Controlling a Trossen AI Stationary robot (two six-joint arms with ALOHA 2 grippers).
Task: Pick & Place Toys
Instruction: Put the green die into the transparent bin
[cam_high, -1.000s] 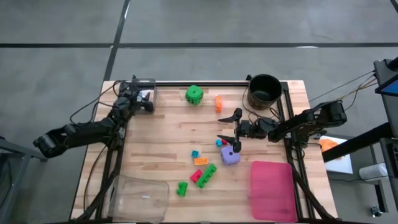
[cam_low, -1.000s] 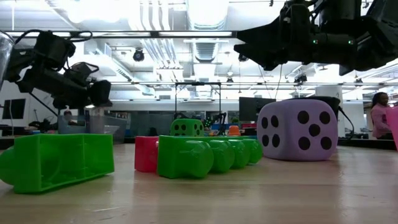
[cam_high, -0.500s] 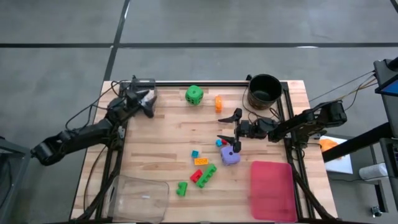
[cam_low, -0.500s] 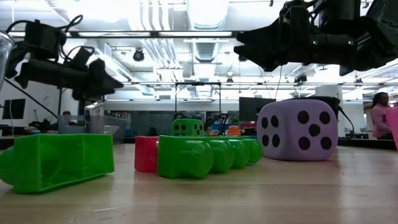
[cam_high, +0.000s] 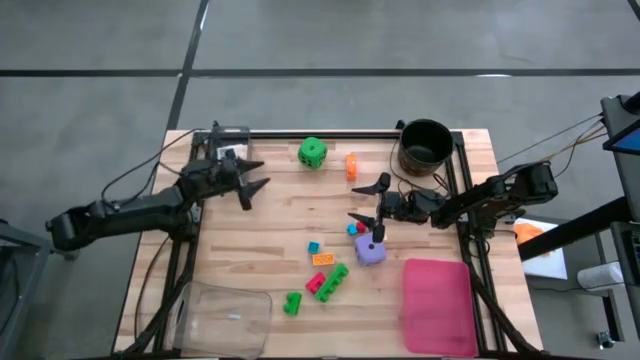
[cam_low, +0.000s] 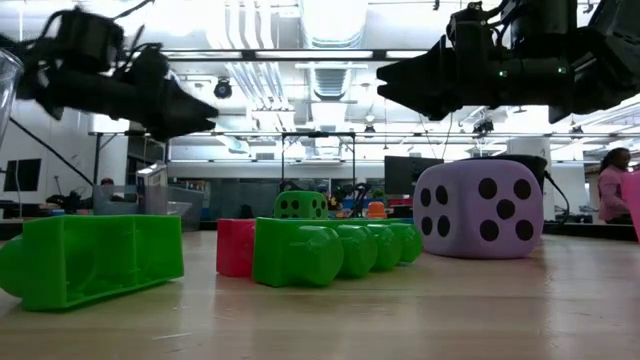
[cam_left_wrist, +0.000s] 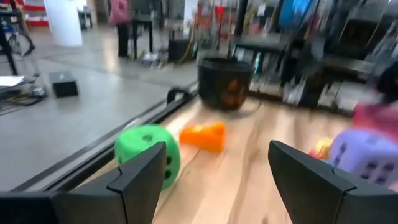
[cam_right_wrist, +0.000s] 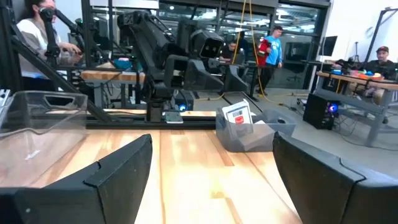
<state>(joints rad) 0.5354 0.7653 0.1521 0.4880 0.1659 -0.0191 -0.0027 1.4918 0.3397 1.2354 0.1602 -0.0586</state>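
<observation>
The toys lie scattered on the wooden table. A green dotted die (cam_high: 312, 152) and an orange brick (cam_high: 351, 166) sit near the far edge. A purple dotted die (cam_high: 370, 250) rests in the middle, with small teal, orange, red and green bricks (cam_high: 330, 278) near it. My left gripper (cam_high: 250, 180) hovers open at the far left, pointing toward the green die (cam_left_wrist: 148, 149). My right gripper (cam_high: 368, 204) hangs open just beyond the purple die (cam_low: 480, 208), above the table, with nothing between its fingers.
A black round bucket (cam_high: 425, 145) stands at the far right. A flat pink tray (cam_high: 438, 305) lies at the near right, and a clear tub (cam_high: 222, 318) at the near left. A small clear box (cam_right_wrist: 245, 130) sits in the far left corner. People show in the room beyond.
My left gripper has left the clear box in the far left corner, risen and swung around until it points toward the table's right. Its fingers stay open. The toys have not moved.
</observation>
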